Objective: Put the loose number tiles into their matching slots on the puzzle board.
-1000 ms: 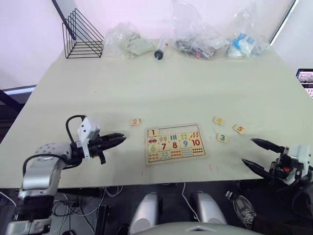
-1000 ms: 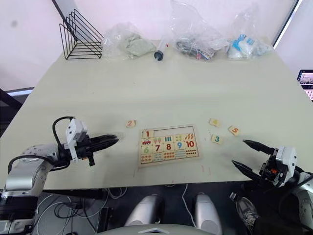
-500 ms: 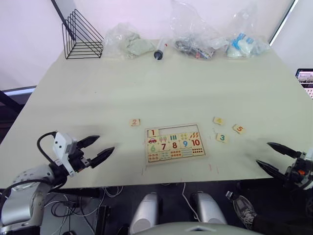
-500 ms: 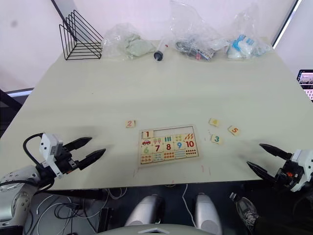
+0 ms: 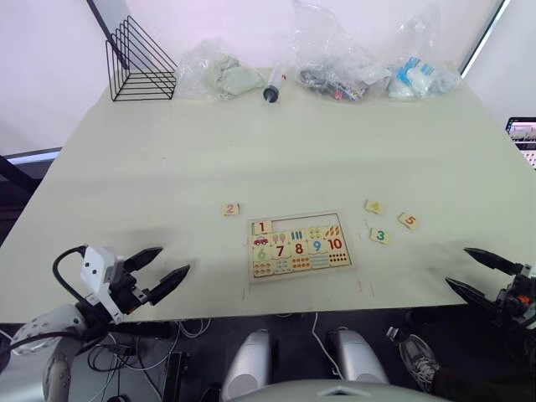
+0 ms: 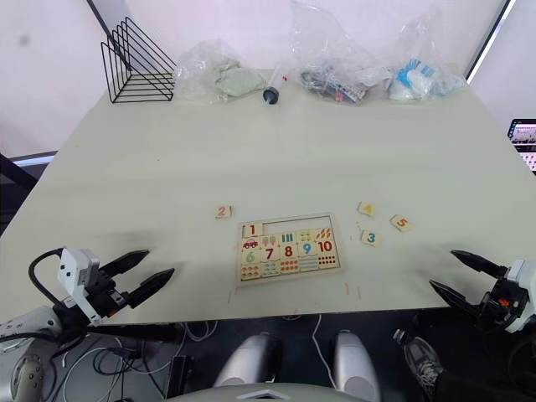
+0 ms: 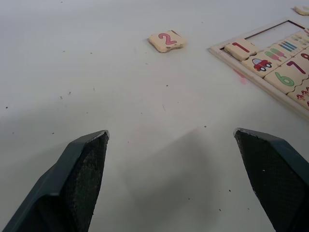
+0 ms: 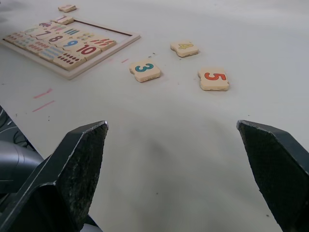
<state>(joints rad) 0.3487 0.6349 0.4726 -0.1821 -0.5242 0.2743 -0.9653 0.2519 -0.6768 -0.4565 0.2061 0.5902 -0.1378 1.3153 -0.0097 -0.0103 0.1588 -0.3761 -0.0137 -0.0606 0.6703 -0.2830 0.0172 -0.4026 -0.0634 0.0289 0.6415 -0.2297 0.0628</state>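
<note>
The puzzle board lies near the table's front middle, with a tile 1 at the left end of its top row and bare matching slots beside it. Tile 2 lies left of the board. Tiles 4, 3 and 5 lie to its right. My left gripper is open at the front left edge, well short of tile 2. My right gripper is open at the front right edge, short of tiles 3 and 5.
A black wire rack stands at the far left corner. Clear plastic bags and a syringe-like tube line the far edge. A screen shows past the table's right edge.
My left gripper has opened and drawn back from beside the board to the front left edge. My right gripper has also pulled back and to the right, still open. The tiles have not moved.
</note>
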